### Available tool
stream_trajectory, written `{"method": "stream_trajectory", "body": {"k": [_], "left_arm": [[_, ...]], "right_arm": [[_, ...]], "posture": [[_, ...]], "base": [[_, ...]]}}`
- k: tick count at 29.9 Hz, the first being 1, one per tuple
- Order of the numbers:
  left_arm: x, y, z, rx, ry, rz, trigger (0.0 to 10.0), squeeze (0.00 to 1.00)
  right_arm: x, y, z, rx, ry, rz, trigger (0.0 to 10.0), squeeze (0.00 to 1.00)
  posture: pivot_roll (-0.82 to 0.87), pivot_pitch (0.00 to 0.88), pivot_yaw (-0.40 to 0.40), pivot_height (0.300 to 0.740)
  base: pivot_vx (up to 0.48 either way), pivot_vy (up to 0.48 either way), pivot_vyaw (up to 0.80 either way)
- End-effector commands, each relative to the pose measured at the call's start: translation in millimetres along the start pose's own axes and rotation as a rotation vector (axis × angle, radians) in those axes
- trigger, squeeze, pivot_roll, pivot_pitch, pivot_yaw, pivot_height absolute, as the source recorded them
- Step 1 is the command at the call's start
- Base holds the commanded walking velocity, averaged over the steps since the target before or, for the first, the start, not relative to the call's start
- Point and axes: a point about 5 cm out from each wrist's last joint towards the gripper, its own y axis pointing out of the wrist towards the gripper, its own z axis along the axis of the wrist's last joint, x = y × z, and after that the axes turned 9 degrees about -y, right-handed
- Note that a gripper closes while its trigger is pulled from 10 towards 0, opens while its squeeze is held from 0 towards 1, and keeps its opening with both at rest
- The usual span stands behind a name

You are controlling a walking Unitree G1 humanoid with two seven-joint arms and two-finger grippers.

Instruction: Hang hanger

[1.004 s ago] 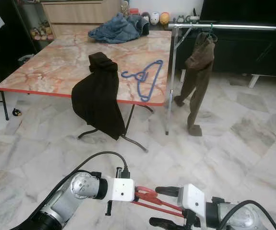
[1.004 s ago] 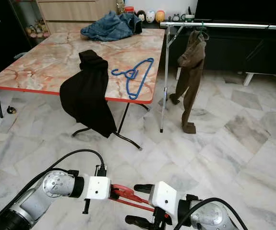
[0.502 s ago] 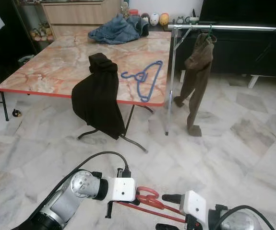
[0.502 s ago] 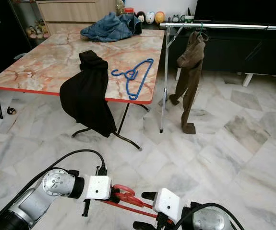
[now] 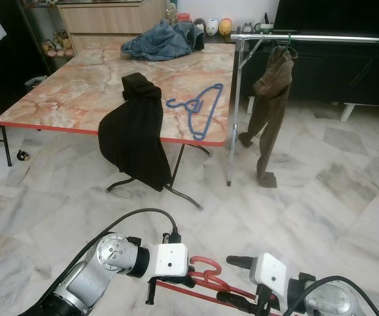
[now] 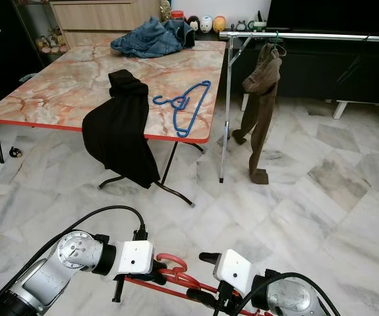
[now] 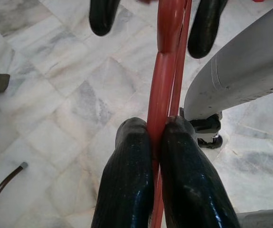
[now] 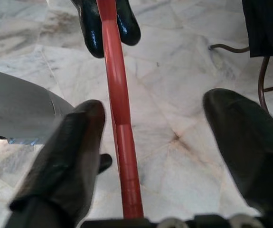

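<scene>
The red hanger (image 5: 205, 280) was held low in front of the robot, above the marble floor (image 5: 321, 197), well apart from the clothes rail (image 5: 321, 38) where it should hang. The left pincer (image 7: 156, 142) was clenched on the hanger's bar, both fingers pressed against it. The right pincer (image 8: 160, 142) was released, its fingers spread wide on both sides of the bar without touching it.

Compared with one second before, the right pincer had sunk lower and then come back up beside the hook, and the hook had turned more upward. I judged this as a handover or a regrasp: the right pincer seemed ready to close on the bar. The rail, with brown trousers (image 5: 268, 112) hanging on it, was not yet reached, so the task was at an early stage.
</scene>
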Motion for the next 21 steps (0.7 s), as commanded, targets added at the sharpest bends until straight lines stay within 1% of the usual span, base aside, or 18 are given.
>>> {"method": "stream_trajectory", "body": {"k": [1, 21], "left_arm": [[0.3, -1.5, 3.6, 0.0, 0.015, -0.01, 10.0, 0.0], [0.4, -1.7, 4.2, -0.007, 0.01, -0.003, 10.0, 0.0]], "right_arm": [[3.7, 0.1, 4.1, 0.025, -0.001, -0.006, 0.0, 0.0], [2.8, -3.3, 2.8, 0.029, 0.028, 0.035, 0.0, 0.0]], "posture": [[-0.03, 0.0, 0.032, 0.74], [-0.03, 0.0, 0.031, 0.74]], "base": [[0.0, 0.0, 0.0], [0.0, 0.0, 0.0]]}}
